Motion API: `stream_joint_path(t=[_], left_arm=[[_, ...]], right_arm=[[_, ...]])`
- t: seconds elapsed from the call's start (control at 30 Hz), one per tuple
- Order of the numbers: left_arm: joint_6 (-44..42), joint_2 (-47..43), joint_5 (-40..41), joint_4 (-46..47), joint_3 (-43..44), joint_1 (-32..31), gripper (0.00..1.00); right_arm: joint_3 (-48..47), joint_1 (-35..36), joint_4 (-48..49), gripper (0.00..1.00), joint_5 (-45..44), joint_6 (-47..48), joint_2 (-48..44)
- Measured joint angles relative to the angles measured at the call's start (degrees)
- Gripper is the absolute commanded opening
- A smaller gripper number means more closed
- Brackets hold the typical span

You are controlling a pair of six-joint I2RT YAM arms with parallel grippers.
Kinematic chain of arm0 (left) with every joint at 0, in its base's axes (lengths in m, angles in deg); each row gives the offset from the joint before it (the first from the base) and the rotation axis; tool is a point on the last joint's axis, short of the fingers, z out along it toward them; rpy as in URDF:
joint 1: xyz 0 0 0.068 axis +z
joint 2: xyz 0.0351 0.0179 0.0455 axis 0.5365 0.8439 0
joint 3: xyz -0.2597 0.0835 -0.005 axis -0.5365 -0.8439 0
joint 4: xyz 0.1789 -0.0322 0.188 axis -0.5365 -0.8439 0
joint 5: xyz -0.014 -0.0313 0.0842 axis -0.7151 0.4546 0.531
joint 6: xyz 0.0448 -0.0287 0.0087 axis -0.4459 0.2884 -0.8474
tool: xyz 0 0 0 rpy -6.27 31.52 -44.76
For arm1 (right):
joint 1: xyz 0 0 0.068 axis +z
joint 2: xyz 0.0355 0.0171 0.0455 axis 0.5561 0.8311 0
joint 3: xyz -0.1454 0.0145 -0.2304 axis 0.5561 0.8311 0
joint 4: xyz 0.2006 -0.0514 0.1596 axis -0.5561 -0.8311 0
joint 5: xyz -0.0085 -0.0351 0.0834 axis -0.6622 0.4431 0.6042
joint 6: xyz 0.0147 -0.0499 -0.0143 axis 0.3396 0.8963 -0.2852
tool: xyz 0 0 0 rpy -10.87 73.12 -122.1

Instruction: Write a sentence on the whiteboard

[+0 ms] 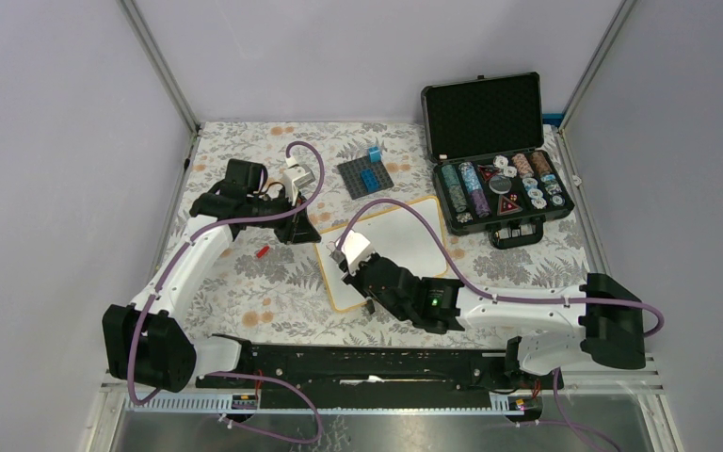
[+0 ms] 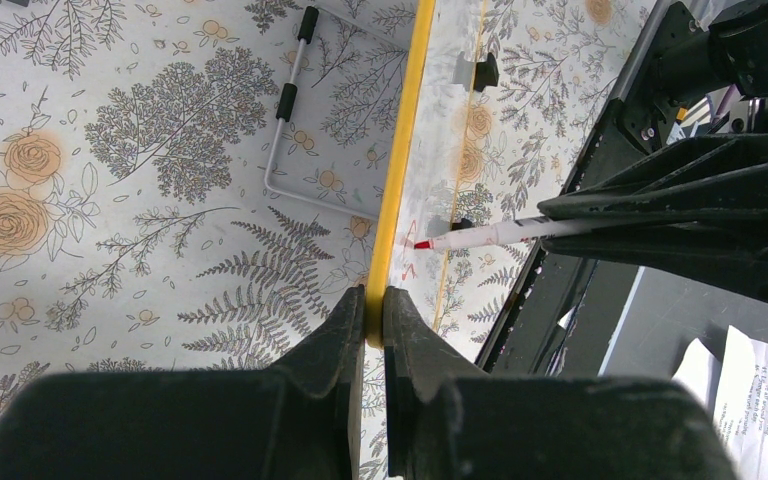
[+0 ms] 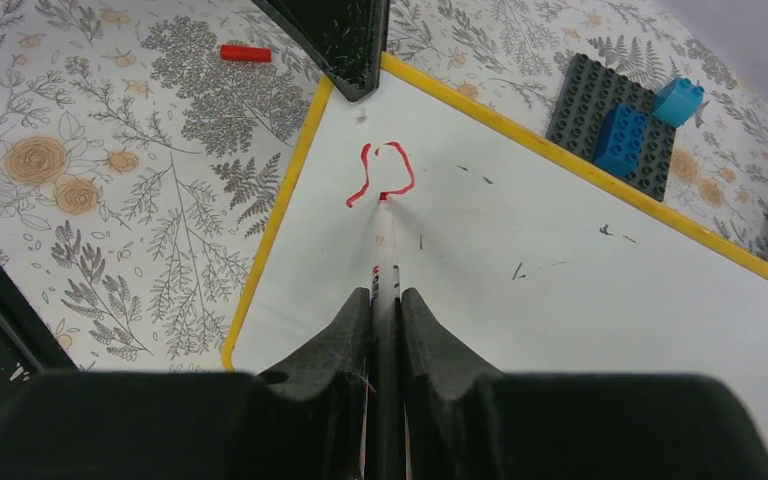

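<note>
The right fingers [image 3: 355, 322] are clamped on a slim white marker [image 3: 385, 245] with a red tip. Its long axis runs straight out from between them towards the far-left corner of the board, and the tip touches the board at the end of a looping red stroke [image 3: 392, 168], with a separate red stroke beside it and small black marks elsewhere on the board. The left fingers [image 2: 345, 322] are pinched tight on the yellow frame at that same far-left corner of the small white whiteboard [image 1: 405, 235]. The red strokes lie between the two pairs of fingers, just beside the left ones. The board's long side runs left to right, a little skewed, in the middle of the surface [image 1: 245, 282], which is covered by a pale cloth printed with roses and ferns. A small red cap [image 1: 262, 251] lies on the cloth left of the board. Behind it sit a dark grey studded baseplate [image 1: 365, 176] carrying blue bricks and, to the right, an open black case [image 1: 499, 179] of poker chips. Plain pale grey walls [image 1: 56, 141] enclose the space.
</note>
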Motion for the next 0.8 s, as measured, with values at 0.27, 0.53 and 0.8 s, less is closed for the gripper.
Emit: stream_joint_path(t=[0.27, 0.53, 0.8], left_arm=[[0.0, 0.0, 0.4, 0.0, 0.0, 0.0, 0.00], [0.0, 0.0, 0.3, 0.0, 0.0, 0.0, 0.00], [-0.2, 0.0, 0.1, -0.2, 0.1, 0.0, 0.00]], right_arm=[[-0.3, 0.0, 0.0, 0.00, 2.0, -0.4, 1.1], [-0.6, 0.0, -0.5, 0.00, 2.9, -0.7, 0.6], [1.9, 0.0, -1.2, 0.00, 2.1, -1.2, -9.0]])
